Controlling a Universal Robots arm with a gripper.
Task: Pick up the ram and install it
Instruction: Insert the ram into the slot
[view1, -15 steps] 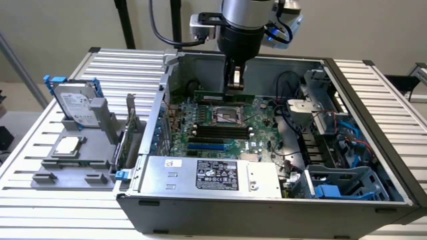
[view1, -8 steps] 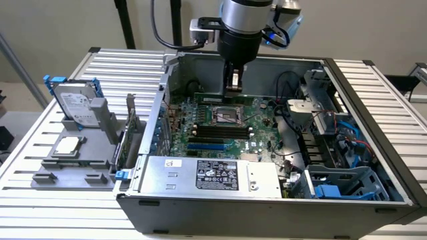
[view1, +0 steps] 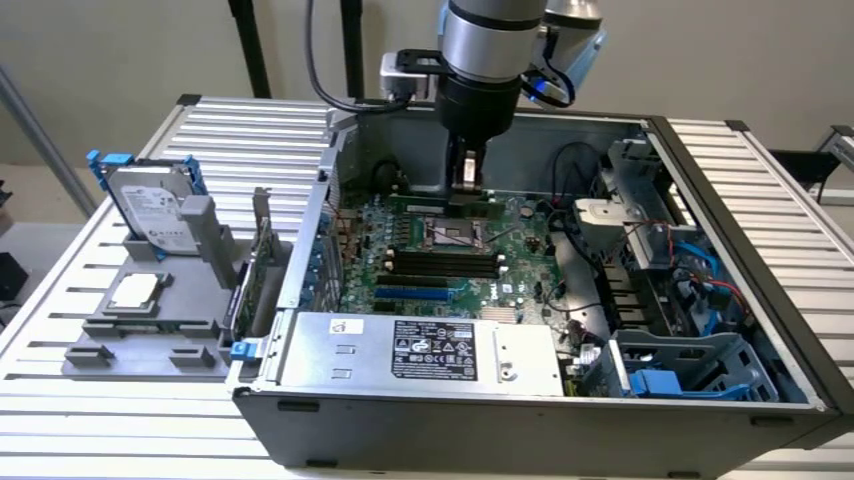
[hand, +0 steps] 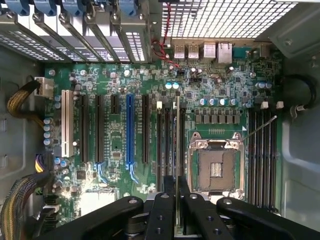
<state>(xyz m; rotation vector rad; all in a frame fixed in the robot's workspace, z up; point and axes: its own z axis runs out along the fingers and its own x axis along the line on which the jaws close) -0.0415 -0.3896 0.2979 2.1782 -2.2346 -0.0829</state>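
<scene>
We have the ram (hand: 176, 135) clenched edge-on between the claw (hand: 176, 189) fingers, so pickup is done. It hangs directly below the claw, lined up over the memory slots (hand: 164, 145) beside the processor socket (hand: 217, 167). We judge seating is left.

Inventory of materials and finishes, placed by the case:
- Case (view1: 534, 425): sheet metal, matt grey, smooth.
- Tabletop (view1: 254, 125), under the case: ribbed metal slats with a pale satin sheen.
- Motherboard (hand: 120, 150), inside the case: green laminate, slightly glossy, with plastic slots.
- Processor socket (hand: 217, 165), inside the case: bright bare metal frame.
- Power supply (view1: 427, 350), inside the case: dull silver metal with a paper label.
- Holder (view1: 134, 345), beside the case: matt grey plastic.
- Hard drive (view1: 147, 205), beside the case: shiny metal face with blue plastic rails.
- Fingers (hand: 162, 220), inside the case: black, matt, smooth.
- Ram (hand: 176, 135), inside the case: thin board, seen edge-on.
</scene>
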